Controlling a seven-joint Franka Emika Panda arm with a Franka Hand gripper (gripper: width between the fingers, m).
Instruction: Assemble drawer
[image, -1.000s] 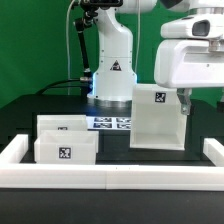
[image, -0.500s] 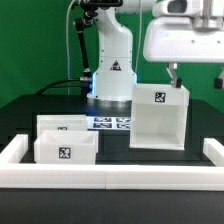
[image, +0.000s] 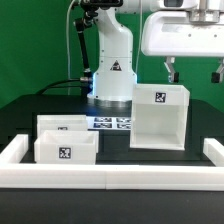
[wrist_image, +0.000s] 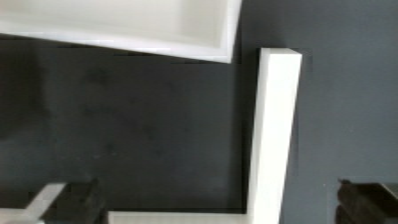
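The drawer's large white casing (image: 158, 118) stands upright on the black table at the exterior view's right, a marker tag on its upper front. Two low white boxes (image: 65, 126) (image: 65, 150) sit one behind the other at the exterior view's left, each with a tag. My gripper (image: 193, 72) is open and empty, hanging over the right side of the white rail, touching nothing. In the wrist view the white rail's right side runs between my two dark fingertips (wrist_image: 63, 200), and the gripper (wrist_image: 217, 205) holds nothing.
The marker board (image: 112, 123) lies flat behind the boxes, in front of the robot base (image: 112, 75). A long low white rail (image: 110, 176) edges the table's front and sides. A white shape (wrist_image: 125, 25) in the wrist view cannot be identified.
My gripper has risen from beside the casing's right wall to higher over the white rail and shifted toward the exterior view's left. The casing and boxes have not moved.
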